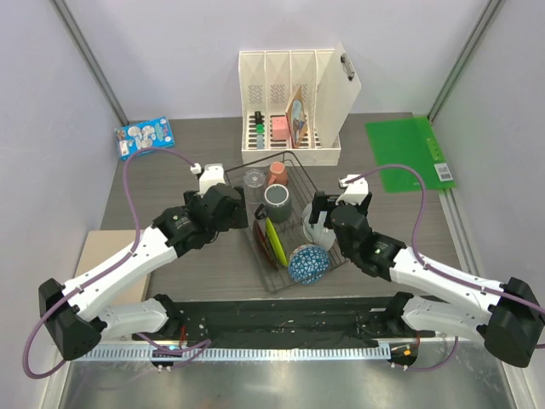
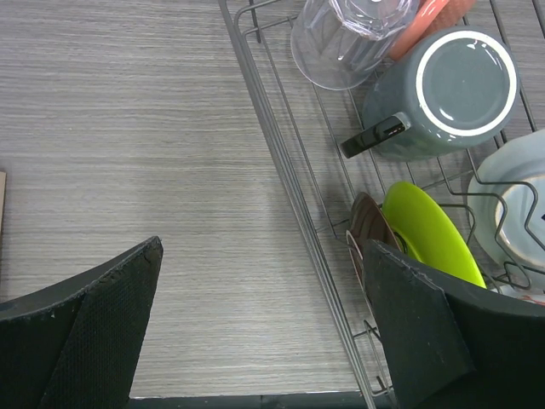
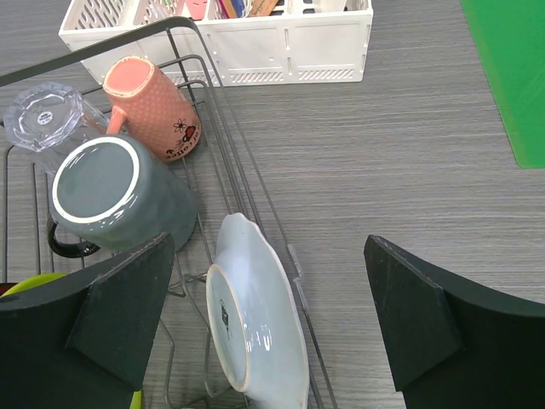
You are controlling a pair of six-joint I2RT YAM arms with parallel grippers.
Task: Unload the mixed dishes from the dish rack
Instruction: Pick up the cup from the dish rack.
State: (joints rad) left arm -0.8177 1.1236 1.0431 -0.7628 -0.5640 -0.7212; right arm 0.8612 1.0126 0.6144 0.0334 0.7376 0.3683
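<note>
We see the dish rack (image 1: 300,177) mid-table, fully loaded: nothing unloaded yet, in our view. At its far end the clear glass (image 1: 254,180) and pink mug (image 1: 277,174) sit side by side. The dark grey mug (image 1: 278,199) is just nearer, base up, prob. to drain. Mid-rack the lime-green plate (image 2: 430,234) and red floral plate (image 2: 366,230) stand on edge, close together, propped by prongs. The white plate (image 3: 255,324) stands likewise by the right rim. The blue patterned bowl (image 1: 308,262) lies tipped at the near end.

The left gripper (image 2: 264,245) hangs released, jaws wide, straddling the rack's left rim: one finger over bare table (image 2: 128,128), the other above the plates. The right gripper (image 3: 271,241) is released too, w/ the white plate's top edge btwn its fingers as its wrist cam sees it; contact we can't tell. We judge both are lining up on plates.

Beyond the rack a cream file holder (image 1: 289,102) holds small items, and a green folder (image 1: 409,153) lies far right.
</note>
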